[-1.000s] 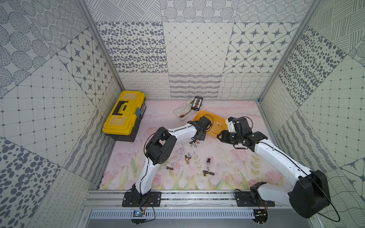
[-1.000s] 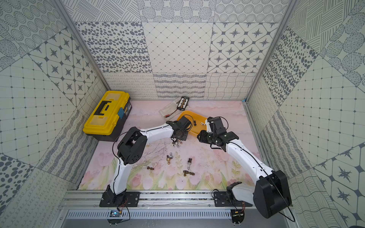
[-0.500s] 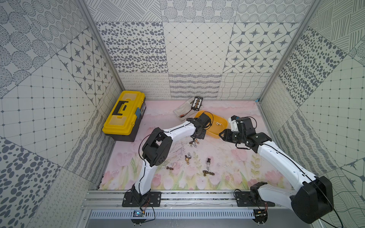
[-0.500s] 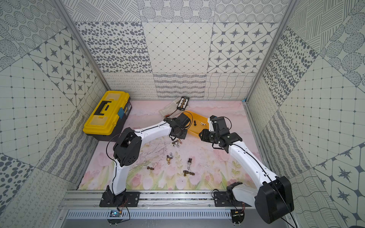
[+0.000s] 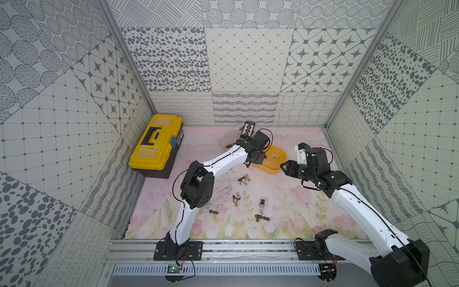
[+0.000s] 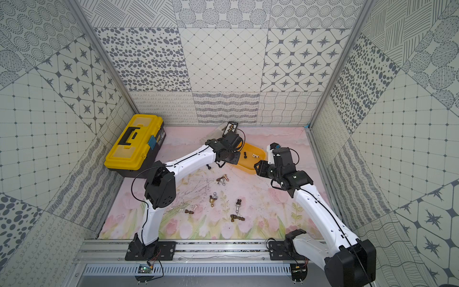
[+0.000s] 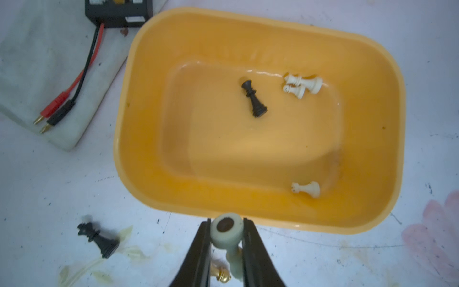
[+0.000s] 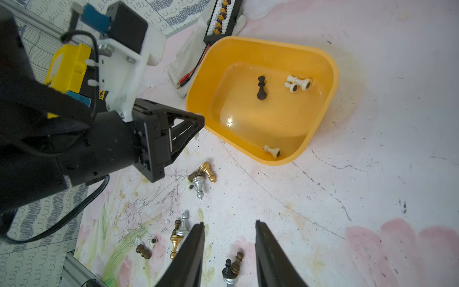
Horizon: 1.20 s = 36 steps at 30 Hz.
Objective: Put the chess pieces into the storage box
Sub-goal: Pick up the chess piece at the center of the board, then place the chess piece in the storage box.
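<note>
At the far middle of the counter [image 5: 293, 203] sits the storage box [image 7: 367, 124], lidless. Four chess pieces lie on its floor: one black piece [image 7: 254, 100], a white pair [image 7: 303, 85] touching each other, and a single white piece [image 7: 306, 188] close against a wall.

Left tool [image 7: 227, 225]: clamped on a pale white piece [image 7: 224, 236], whose base faces the wrist camera. The piece hangs just outside the box rim, not yet over the interior.

Right tool [image 8: 228, 231]: jaws apart with nothing between them, poised above the scattered pieces and just beside a corner of the box.

Progress, as judged: early. Four pieces are stored and a fifth is in transit. At least ten lie outside on the counter:
- a loose black piece [image 7: 98, 238] near the box
- a gold, bronze and silver cluster [image 8: 201, 179], touching one another
- further small groups [image 8: 178, 231] nearer the robot bases

Most appear to lie on their sides.

Materials: the box is glossy moulded orange-yellow plastic. It is shallow and rectangular, with rounded corners and sloping walls. The pieces are small turned figurines with round bases and slim waisted stems. The white ones show a dark disc under the base, and the metallic ones carry a bright sheen. The counter covering is a pale floral print, scuffed and scratched
</note>
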Motion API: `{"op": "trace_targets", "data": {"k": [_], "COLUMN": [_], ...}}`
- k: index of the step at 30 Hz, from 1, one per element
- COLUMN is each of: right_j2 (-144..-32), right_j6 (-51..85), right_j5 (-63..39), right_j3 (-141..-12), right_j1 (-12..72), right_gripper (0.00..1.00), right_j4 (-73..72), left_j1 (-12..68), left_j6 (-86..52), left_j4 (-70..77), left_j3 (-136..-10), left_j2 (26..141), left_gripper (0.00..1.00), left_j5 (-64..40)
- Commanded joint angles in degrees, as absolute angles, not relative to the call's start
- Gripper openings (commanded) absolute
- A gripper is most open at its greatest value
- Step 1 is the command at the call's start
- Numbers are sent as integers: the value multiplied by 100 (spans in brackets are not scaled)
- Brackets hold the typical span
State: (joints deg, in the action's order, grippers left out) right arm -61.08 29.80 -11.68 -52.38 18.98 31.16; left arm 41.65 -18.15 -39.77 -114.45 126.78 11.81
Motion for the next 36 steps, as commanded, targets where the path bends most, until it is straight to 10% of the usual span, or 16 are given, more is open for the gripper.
{"op": "trace_targets", "data": {"k": [1, 17, 36], "right_j2": [-5922, -5809, -5399], "right_j6": [2977, 3045, 3003], "right_j5": [-1116, -1187, -1248], "right_j3": [-5180, -5043, -5214], "right_j1": [1869, 1854, 1872], "right_gripper": [40, 40, 40], "right_j4": [3153, 3203, 3794], "left_j1": [4192, 4170, 4226], "left_j6": [-1279, -1063, -1101], "left_j4": [-4464, -4442, -4551], "left_j3": [-12721, -13861, -13782], "left_j2": [13507, 14656, 14039], "left_gripper": [3, 11, 50], "left_j5": [1041, 1247, 1281]}}
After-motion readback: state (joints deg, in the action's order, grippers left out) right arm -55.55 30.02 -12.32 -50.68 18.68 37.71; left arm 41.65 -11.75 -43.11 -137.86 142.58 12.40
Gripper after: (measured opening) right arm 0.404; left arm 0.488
